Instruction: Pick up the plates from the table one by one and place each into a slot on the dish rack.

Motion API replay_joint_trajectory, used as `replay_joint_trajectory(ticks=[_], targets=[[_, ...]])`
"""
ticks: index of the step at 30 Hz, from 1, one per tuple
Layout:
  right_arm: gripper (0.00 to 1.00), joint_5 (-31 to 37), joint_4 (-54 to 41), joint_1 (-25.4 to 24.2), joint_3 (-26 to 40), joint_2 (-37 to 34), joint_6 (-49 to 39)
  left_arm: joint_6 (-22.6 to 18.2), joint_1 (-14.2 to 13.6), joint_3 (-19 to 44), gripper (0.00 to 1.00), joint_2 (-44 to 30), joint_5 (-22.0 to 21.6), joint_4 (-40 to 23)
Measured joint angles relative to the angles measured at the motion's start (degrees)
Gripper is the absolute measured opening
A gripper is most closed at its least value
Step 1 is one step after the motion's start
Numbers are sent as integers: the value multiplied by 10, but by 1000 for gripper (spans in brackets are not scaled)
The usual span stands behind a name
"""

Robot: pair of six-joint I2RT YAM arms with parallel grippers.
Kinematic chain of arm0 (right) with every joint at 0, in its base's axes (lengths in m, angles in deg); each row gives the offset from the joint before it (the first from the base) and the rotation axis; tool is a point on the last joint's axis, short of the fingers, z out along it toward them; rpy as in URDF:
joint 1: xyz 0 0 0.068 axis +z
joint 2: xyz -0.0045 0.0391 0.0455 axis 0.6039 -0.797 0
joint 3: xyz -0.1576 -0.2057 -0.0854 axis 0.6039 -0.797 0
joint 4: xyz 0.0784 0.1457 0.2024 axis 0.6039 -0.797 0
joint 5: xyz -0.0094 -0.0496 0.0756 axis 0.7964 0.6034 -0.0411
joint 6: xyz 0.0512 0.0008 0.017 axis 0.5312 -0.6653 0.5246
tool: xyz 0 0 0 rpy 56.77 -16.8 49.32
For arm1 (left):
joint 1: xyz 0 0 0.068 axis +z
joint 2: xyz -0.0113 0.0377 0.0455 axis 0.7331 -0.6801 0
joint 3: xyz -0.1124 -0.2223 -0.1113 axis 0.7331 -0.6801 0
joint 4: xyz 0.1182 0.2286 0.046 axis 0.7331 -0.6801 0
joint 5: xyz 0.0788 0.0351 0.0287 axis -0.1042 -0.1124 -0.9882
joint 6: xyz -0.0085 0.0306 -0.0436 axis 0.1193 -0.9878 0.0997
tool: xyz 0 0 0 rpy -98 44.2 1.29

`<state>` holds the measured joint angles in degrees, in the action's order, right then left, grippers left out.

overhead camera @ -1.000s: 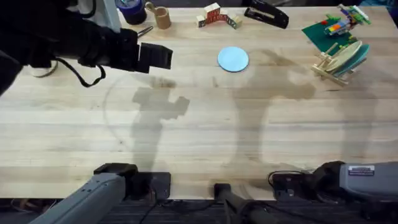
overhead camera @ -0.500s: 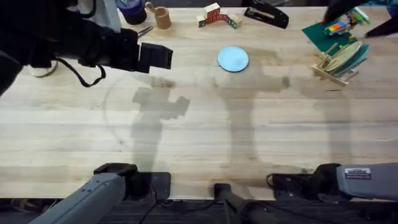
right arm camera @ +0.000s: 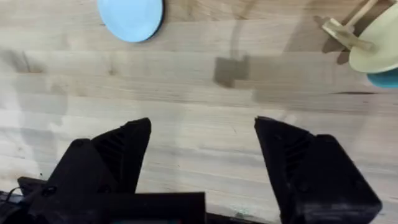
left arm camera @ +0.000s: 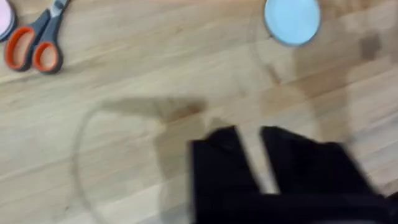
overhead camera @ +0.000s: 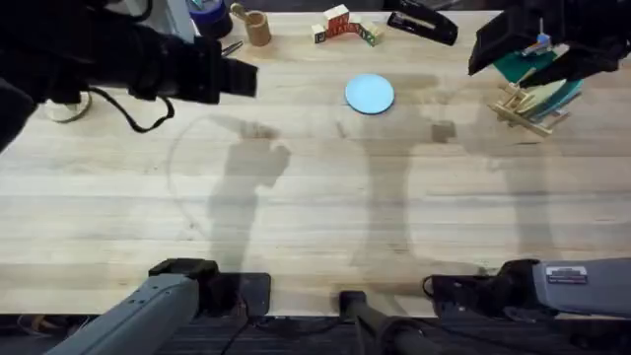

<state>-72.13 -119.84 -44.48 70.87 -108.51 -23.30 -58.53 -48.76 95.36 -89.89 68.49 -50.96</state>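
A light blue plate (overhead camera: 370,94) lies flat on the table (overhead camera: 315,197) at the back middle; it also shows in the wrist views (left arm camera: 292,18) (right arm camera: 132,17). The dish rack (overhead camera: 532,104) stands at the back right with a teal plate (overhead camera: 572,91) (right arm camera: 384,78) and a pale cream disc (overhead camera: 547,84) (right arm camera: 379,45) upright in its slats. My right gripper (overhead camera: 493,44) (right arm camera: 202,134) hovers high between plate and rack, open and empty. High over the table's left side, my left gripper (overhead camera: 242,77) (left arm camera: 250,149) is open by a narrow gap, holding nothing.
Along the back edge stand a wooden cup (overhead camera: 256,27), toy blocks (overhead camera: 340,22) and a black stapler (overhead camera: 422,22). A green baseplate (overhead camera: 515,64) lies behind the rack. Orange-handled scissors (left arm camera: 34,43) and a pink dish (left arm camera: 4,17) lie at the left.
My right arm has swung into view at the back right, above the rack and baseplate. The left gripper has drifted slightly back and left. The light blue plate has not moved.
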Motion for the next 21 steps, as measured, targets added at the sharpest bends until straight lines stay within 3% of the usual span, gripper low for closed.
replay_joint_trajectory(ticks=[1, 3, 6, 9, 14, 21], targets=[[996, 0, 0, 0, 0, 0, -3, 8, -2, 0, 109, -2, 6, 9], [995, 0, 1, 0, 0, 0, -7, 25, -12, 0, 44, -10, 18, 32], [995, -1, 1, 0, 0, 0, -11, 54, -40, 0, 40, -29, 30, 61], [996, -1, 1, 0, 0, 0, -11, 85, -86, 0, 40, -54, 40, 99], [996, -2, 1, 0, 0, 0, -13, 149, -148, 0, 40, -104, 79, 208], [995, -4, 1, 0, 0, 0, -13, 256, -171, 1, 40, -205, 154, 352]])
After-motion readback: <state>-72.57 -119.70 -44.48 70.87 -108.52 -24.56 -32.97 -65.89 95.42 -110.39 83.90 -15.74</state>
